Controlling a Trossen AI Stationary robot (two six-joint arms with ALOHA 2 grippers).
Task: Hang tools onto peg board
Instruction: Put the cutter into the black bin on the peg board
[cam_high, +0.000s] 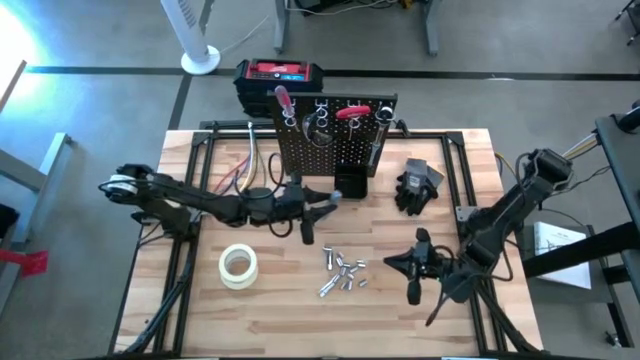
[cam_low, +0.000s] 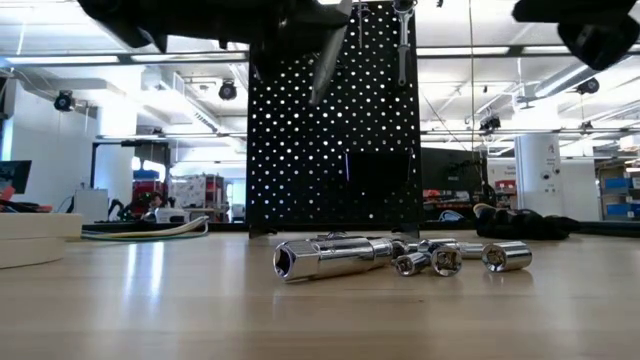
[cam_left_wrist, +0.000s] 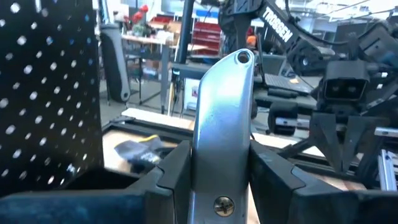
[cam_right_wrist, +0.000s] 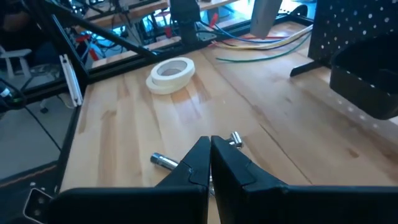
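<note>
Left gripper (cam_high: 322, 200), clamped on a grey metal tool (cam_left_wrist: 221, 124), hovers just before the peg board (cam_high: 330, 135); right gripper (cam_high: 413, 266), shut and empty, sits farther off by the sockets (cam_high: 342, 270).

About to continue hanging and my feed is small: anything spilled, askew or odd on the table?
Nothing looks damaged. The short silvery bits lie scattered loose on the wooden table in front of the peg board, not hung or binned. The left pincer grips a flat grey metal tool near the board; the right pincer is shut, empty.
</note>
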